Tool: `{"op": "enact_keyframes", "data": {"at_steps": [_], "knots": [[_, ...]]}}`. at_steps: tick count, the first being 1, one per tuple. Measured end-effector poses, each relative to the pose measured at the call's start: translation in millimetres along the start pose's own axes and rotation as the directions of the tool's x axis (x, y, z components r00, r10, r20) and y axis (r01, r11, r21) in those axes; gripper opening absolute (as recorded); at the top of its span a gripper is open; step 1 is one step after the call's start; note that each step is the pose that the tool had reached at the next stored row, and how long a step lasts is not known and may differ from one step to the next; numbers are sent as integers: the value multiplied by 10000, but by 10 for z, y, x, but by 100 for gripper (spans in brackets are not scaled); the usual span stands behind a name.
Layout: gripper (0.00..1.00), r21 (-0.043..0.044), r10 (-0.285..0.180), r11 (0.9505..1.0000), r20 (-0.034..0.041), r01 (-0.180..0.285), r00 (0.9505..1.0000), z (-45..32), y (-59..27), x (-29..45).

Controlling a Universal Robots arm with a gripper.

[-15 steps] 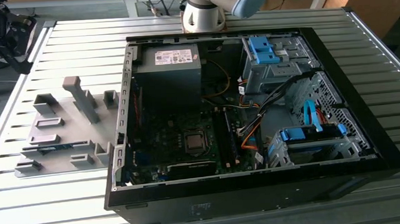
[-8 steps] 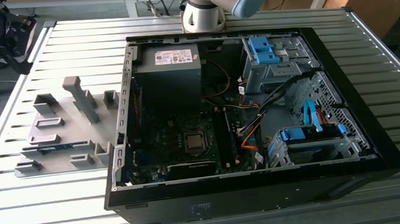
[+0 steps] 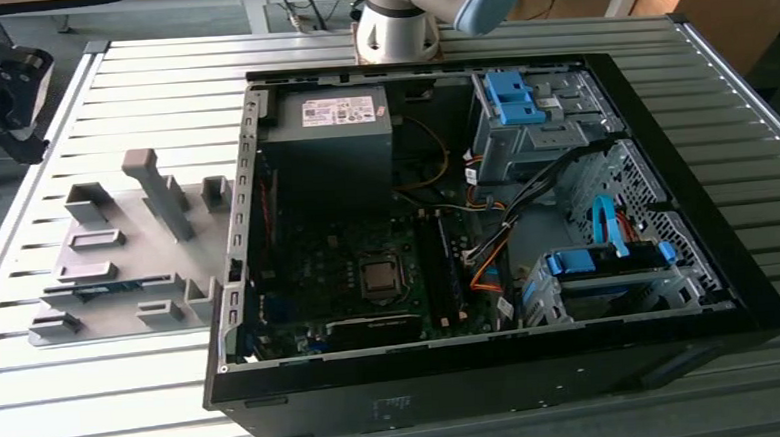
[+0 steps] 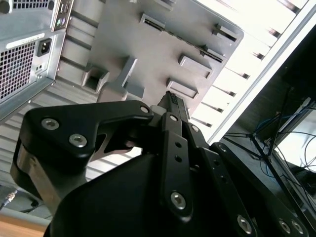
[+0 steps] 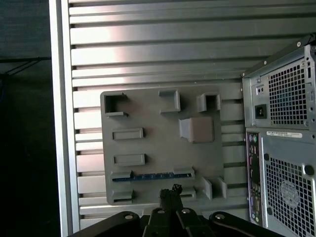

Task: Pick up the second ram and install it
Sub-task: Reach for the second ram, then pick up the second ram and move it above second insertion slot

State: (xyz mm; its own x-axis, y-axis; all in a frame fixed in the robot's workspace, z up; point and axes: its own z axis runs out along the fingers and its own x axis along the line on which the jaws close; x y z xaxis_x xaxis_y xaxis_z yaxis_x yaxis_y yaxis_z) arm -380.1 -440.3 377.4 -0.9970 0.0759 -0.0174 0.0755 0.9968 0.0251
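Observation:
The second ram [image 5: 148,176] is a thin blue-green stick standing on edge between two grey holder blocks on the grey holder plate [image 5: 158,148]. In the exterior view the second ram [image 3: 116,286] sits on the same plate [image 3: 125,262], on the table at the exterior view's left of the open computer case [image 3: 505,373]. My gripper [image 5: 172,191] hangs well above the plate, its tip over the plate's edge close to the stick. In both wrist views the black fingers [image 4: 172,101] lie pressed together with nothing between them. The long black memory slots [image 3: 440,271] lie beside the processor socket.
The case lies on its side on a ribbed metal table [image 3: 155,81], with a power supply [image 3: 325,132], blue drive brackets [image 3: 607,262] and loose cables inside. Its rear panel [image 5: 284,148] stands close beside the plate. The arm's base [image 3: 400,23] is behind the case.

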Motion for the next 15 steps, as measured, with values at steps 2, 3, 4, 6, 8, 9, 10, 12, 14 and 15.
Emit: {"op": "enact_keyframes", "data": {"at_steps": [2, 3, 4, 6, 8, 9, 10, 12, 14, 15], "knots": [[10, 0, 0, 10000, 0, 0, 10000, 0, 0, 0], [10, 2, 0, 10000, -2, 0, 10000, -2, 0, 0], [10, 1, 0, 10000, -2, 0, 10000, -2, 0, 0], [10, 2, 0, 10000, -2, 0, 10000, -2, 0, 0], [10, 2, 0, 10000, -2, 0, 10000, -2, 0, 1], [10, 1, 0, 10000, -2, 0, 10000, -2, 0, 1], [10, 2, 0, 10000, -3, 0, 10000, -2, 0, 1], [10, 2, 0, 10000, -2, 0, 10000, -2, 0, 1], [10, 2, -1, 10000, -2, 1, 10000, -2, 0, 1], [10, 1, -11, 10000, -2, 11, 10000, -2, 0, 1]]}}
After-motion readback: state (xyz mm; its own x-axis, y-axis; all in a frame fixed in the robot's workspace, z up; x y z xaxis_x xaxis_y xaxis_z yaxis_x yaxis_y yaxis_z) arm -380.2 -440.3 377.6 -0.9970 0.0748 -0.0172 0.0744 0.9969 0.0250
